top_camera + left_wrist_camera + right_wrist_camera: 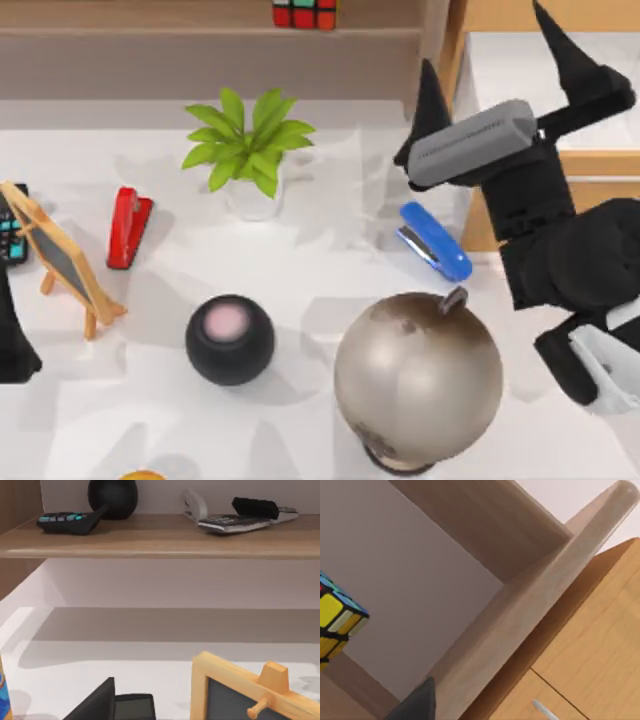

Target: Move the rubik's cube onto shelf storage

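The rubik's cube [305, 12] rests on the shelf storage [180, 45], a long light-wood board at the back of the table, near its wooden upright [436, 30]. My right gripper [485, 40] is to the right of the cube, in front of the upright, and stands open with nothing between its fingers. In the right wrist view the rubik's cube [335, 617] sits apart from one dark fingertip [417, 705], against the grey-brown back panel [415, 580]. My left arm [14, 345] is parked at the table's left edge.
On the white table are a potted plant [250, 150], red stapler [127, 226], blue stapler [434, 240], black speaker ball [229, 338], large globe [417, 375] and small chalkboard easel [62, 258]. A drawer cabinet [590, 160] stands at right. Small objects line the shelf board [160, 540].
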`<act>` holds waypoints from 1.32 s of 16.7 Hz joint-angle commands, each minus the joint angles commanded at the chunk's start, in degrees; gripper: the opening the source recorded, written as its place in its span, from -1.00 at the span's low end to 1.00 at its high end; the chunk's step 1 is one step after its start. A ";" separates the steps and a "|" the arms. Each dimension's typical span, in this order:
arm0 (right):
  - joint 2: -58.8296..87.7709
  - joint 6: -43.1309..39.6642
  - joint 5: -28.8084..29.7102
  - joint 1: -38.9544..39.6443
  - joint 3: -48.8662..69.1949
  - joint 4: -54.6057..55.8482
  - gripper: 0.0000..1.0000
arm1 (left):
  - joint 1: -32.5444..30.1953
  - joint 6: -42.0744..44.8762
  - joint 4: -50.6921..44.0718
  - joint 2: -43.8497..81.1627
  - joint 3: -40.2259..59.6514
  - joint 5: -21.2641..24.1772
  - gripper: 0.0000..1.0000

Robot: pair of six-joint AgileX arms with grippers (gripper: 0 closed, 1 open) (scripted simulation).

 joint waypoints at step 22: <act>4.03 -34.20 -0.10 -16.20 -20.80 -2.24 1.00 | 0.00 0.00 0.00 0.00 0.00 0.00 1.00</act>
